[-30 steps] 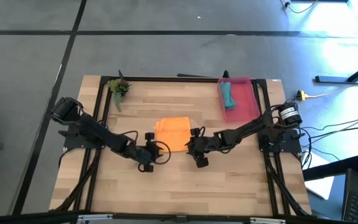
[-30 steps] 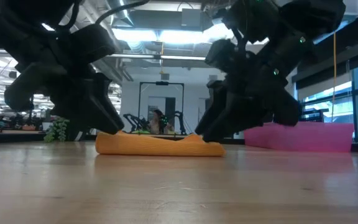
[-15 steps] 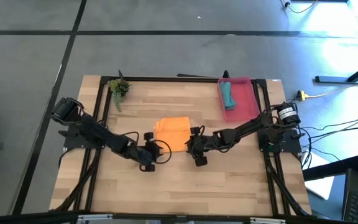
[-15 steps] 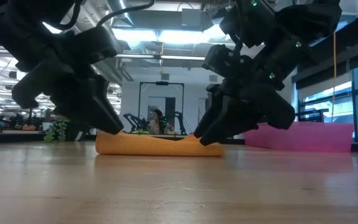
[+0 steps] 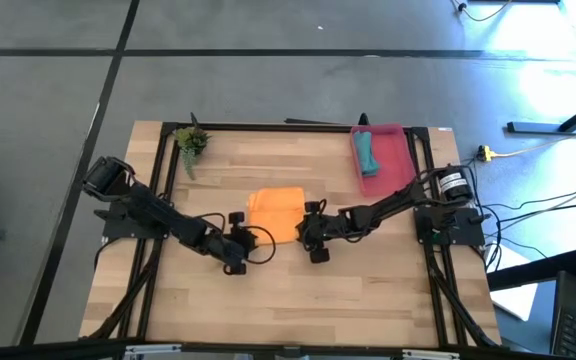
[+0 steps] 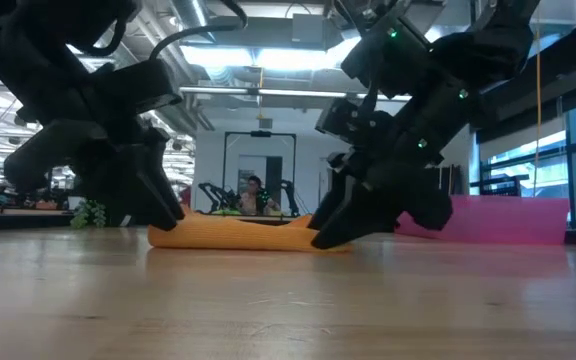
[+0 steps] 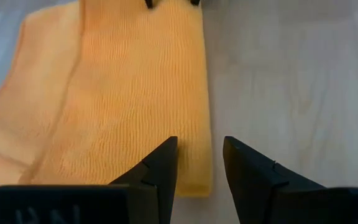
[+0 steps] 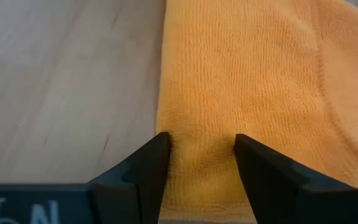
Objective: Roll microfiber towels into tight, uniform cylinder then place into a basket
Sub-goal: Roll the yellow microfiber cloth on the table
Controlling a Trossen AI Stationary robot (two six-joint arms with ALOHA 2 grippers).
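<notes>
The orange towel (image 5: 273, 211) lies flat on the table's middle, with a thicker folded strip along its near edge (image 6: 243, 234). My left gripper (image 5: 240, 240) is open at the towel's left near corner (image 7: 191, 180). My right gripper (image 5: 311, 236) is open at the towel's right near corner (image 8: 197, 174). The teal towel (image 5: 367, 152) lies rolled in the red-pink basket (image 5: 393, 170) at the far right. My left gripper comes slanting down from the table's left, pointing along the towel's near edge. One finger (image 7: 163, 158) lies over the towel's left end (image 7: 185, 177) and the other (image 7: 241, 162) over bare wood. I cannot tell whether it touches the cloth. My right gripper comes low from the table's right, slanting down, along the towel's near edge. Both open fingers (image 8: 157, 155) stand on the towel's right end (image 8: 197, 168), one at the very edge. The cloth dents a little around the fingertips and stays on the table.
A small green plant (image 5: 191, 141) stands at the far left. Bare wood lies in front of the towel toward the table's near edge (image 5: 288, 300). A person shows far behind the table (image 6: 256, 196).
My right gripper has gone a little toward the table's left, against the towel's right end, and has tipped lower. The towel's right end has slid a little leftward with it. My left gripper has tipped slightly at the towel's left end.
</notes>
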